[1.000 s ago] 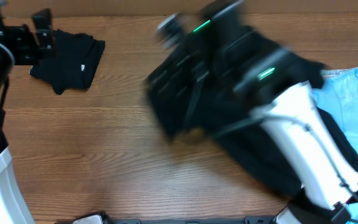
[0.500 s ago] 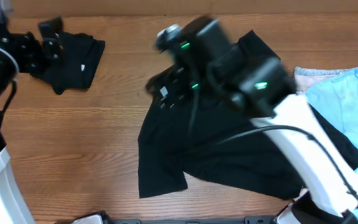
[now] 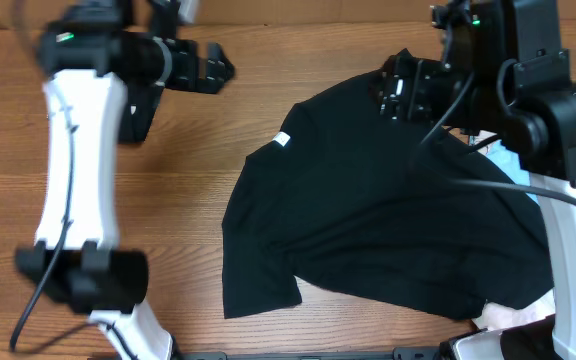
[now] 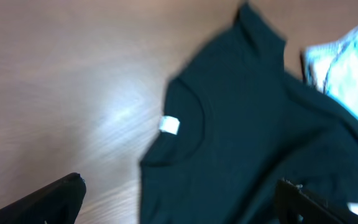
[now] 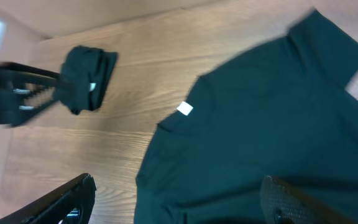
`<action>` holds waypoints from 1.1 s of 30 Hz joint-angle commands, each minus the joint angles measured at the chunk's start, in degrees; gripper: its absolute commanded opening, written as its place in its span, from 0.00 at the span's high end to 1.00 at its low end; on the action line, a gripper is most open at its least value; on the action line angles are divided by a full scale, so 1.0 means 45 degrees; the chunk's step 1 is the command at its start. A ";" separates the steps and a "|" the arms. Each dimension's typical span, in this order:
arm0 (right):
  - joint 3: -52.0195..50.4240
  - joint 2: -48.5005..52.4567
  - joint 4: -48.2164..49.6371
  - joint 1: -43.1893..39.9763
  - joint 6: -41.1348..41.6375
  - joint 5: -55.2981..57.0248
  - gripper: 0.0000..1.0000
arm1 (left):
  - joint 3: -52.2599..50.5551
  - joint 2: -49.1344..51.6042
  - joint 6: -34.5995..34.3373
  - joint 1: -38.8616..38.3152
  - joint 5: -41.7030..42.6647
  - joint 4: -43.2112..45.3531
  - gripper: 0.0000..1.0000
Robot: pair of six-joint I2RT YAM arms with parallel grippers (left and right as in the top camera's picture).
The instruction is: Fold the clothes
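A black T-shirt [image 3: 368,220] lies spread on the wooden table, its white neck tag [image 3: 281,139] facing up. It also shows in the left wrist view [image 4: 247,124] and the right wrist view [image 5: 266,124]. My left gripper [image 3: 211,72] is open and empty, in the air to the left of the collar [image 4: 179,211]. My right gripper [image 3: 396,90] is open and empty over the shirt's far sleeve [image 5: 179,205]. A folded black garment [image 5: 89,78] lies at the far left, mostly hidden behind my left arm in the overhead view.
A light blue printed shirt [image 4: 347,68] lies at the right, partly under the black shirt; only a sliver [image 3: 513,160] shows overhead. A pale pink cloth [image 3: 516,318] peeks out at the front right. Bare wood table [image 3: 168,250] lies left of the shirt.
My right gripper let go of the black shirt and pulled back to the far right; the shirt now lies flat. My left arm swung right from the folded garment toward the collar.
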 commanded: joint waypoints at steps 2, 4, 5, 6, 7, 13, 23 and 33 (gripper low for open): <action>0.0214 -0.0073 -0.0379 -0.0384 0.0374 0.0029 0.11 | -0.0053 0.2506 0.0267 -0.1137 0.0777 -0.0209 0.00; 0.0214 -0.0073 -0.0593 -0.0398 0.0369 0.0039 0.11 | -0.0053 0.3424 0.0301 -0.1457 0.0986 0.0078 0.04; 0.0214 -0.0073 -0.0680 -0.0398 0.0369 0.0039 0.11 | -0.0053 0.3798 0.0301 -0.1627 0.0962 0.0369 0.05; 0.0214 -0.0073 -0.0729 -0.0398 0.0364 0.0039 0.10 | -0.0053 0.4177 0.0316 -0.1783 0.0719 0.0724 0.09; 0.0214 -0.0073 -0.0767 -0.0398 0.0369 0.0039 0.10 | -0.0053 0.4571 0.0306 -0.1953 0.0131 0.1171 0.13; 0.0209 -0.0073 -0.1214 -0.0393 0.0359 0.0044 0.10 | -0.0053 0.6251 0.0296 -0.2535 -0.1836 0.2346 0.31; 0.0151 -0.0049 -0.1389 -0.0393 0.0321 0.0238 0.08 | -0.0053 0.7145 -0.0087 -0.2667 -0.1860 0.3177 0.44; 0.0151 -0.0034 -0.1399 -0.0393 0.0321 0.0612 0.07 | -0.0053 0.7820 0.0024 -0.3351 -0.2875 0.2623 0.68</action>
